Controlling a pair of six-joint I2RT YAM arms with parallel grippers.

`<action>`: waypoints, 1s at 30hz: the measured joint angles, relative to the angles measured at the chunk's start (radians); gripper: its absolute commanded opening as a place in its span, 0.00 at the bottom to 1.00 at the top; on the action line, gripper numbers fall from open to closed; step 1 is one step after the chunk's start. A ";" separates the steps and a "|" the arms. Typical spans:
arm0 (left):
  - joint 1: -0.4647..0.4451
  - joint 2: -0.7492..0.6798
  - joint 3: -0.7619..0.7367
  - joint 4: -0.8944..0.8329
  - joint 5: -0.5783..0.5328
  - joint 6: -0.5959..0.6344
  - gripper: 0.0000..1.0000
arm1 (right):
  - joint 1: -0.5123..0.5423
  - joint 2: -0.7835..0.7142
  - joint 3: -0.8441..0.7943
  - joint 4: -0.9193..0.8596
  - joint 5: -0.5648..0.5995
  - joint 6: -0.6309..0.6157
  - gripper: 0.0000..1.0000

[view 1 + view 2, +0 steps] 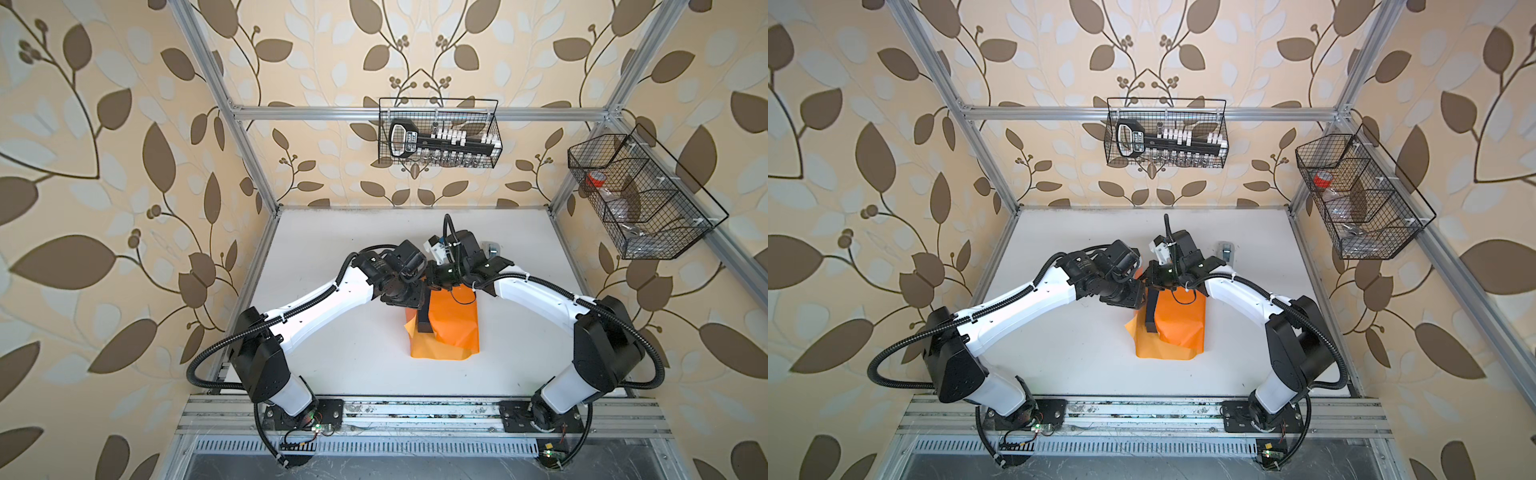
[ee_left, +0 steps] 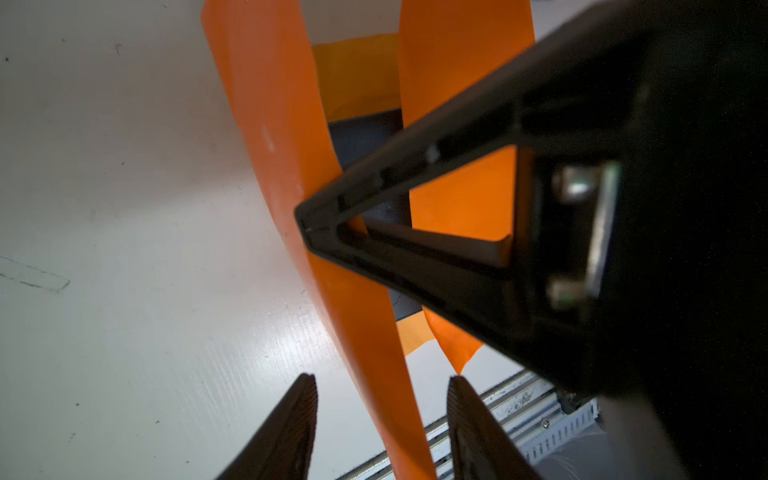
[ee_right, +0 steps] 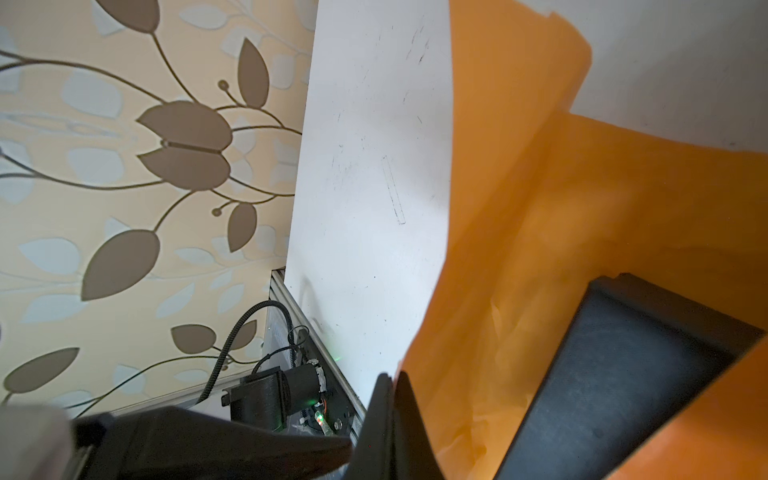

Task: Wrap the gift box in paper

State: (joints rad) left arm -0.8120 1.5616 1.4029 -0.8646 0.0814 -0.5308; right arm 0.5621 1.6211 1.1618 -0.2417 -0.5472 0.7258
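Right claw (image 3: 392, 377): clenched, jaws together on an edge of the paper (image 3: 540, 208). The edge is lifted off the table (image 3: 374, 166) and stands as a raised flap. I judge this keeps the sheet taut and clear so it can be carried over the box. Left claw (image 2: 381, 378): partly parted, its two fingers straddling a hanging strip of the same sheet, with a gap showing on either side of the strip, so nothing is gripped. I judge it is placed to take a second pinch close to the right claw's tip, which meets the strip just beyond. The gift box (image 1: 424, 320) sits near the middle of the table, on the sheet. In both top views only a narrow black band shows on its left, and the paper is drawn over the rest from the right. The near part of the sheet lies flat toward the near edge. Both wrists meet above the far end of the box. A small grey tape dispenser (image 1: 1225, 251) stands far right, well apart from the work.
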 measured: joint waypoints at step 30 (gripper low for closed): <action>-0.014 -0.090 -0.167 0.070 -0.060 -0.047 0.00 | -0.115 -0.142 0.033 -0.226 0.203 -0.127 0.27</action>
State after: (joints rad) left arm -0.8261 1.4715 1.2358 -0.7948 0.0219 -0.5781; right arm 0.4473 1.4788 1.1950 -0.4679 -0.3439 0.5991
